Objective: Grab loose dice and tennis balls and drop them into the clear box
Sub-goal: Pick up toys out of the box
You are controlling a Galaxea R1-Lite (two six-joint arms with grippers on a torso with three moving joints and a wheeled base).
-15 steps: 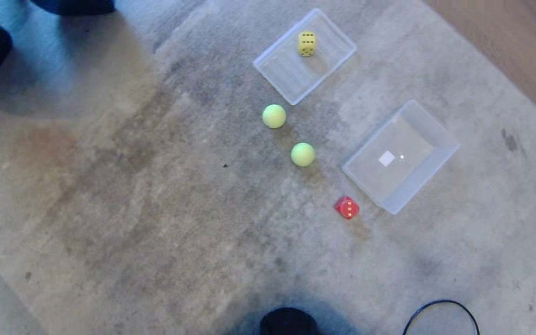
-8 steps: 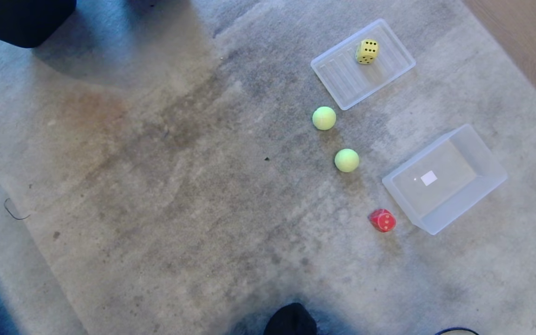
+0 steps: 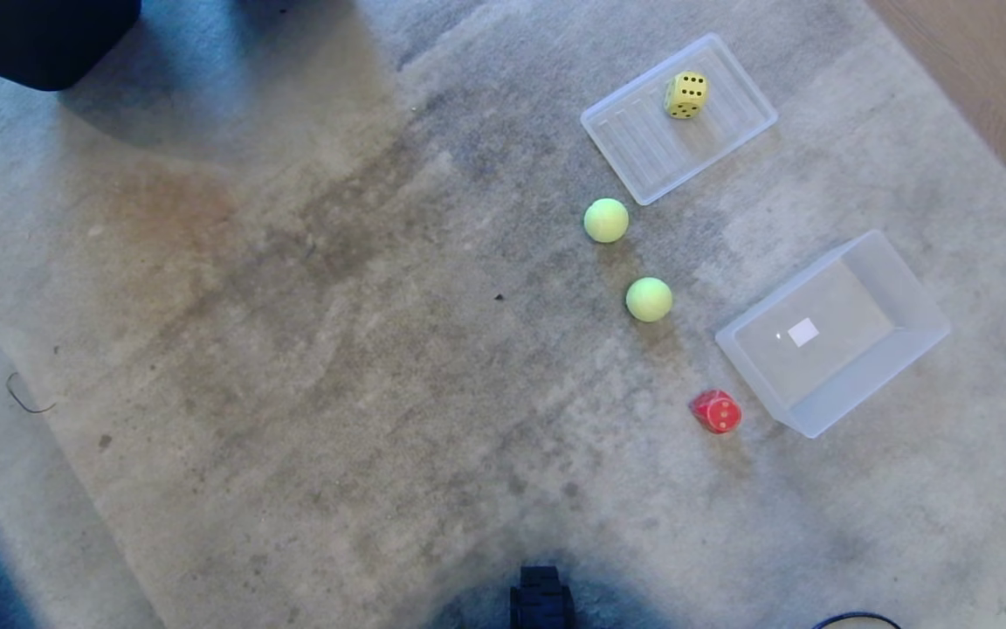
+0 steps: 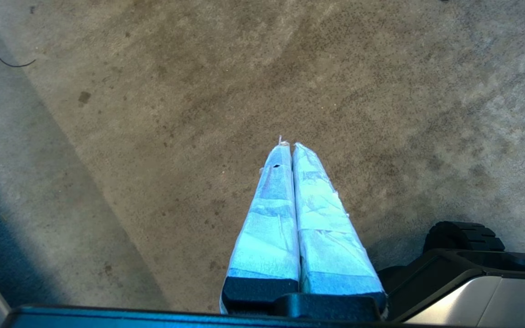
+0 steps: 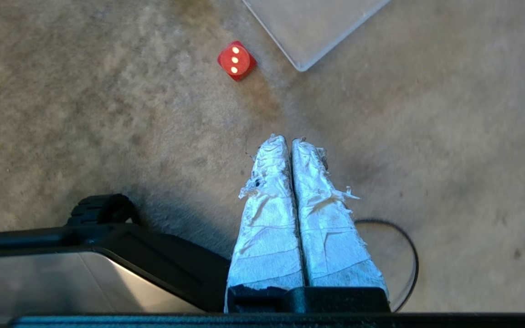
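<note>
Both grippers clenched, empty: left gripper [image 4: 290, 145] over bare carpet [image 3: 293, 349]; right gripper [image 5: 288, 140] has red die [image 5: 237, 60] at 11 o'clock, clear box [image 3: 922, 336] at 12.

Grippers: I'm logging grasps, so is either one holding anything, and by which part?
Nothing is held: left gripper and right gripper are both shut on nothing.

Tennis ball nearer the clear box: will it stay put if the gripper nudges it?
Probably not. The fuzzy yellow-green tennis ball is round and sits loose on flat grey carpet, so a side nudge likely rolls it, though the pile may slow it. Its felt should grip well between taped fingers.
</note>
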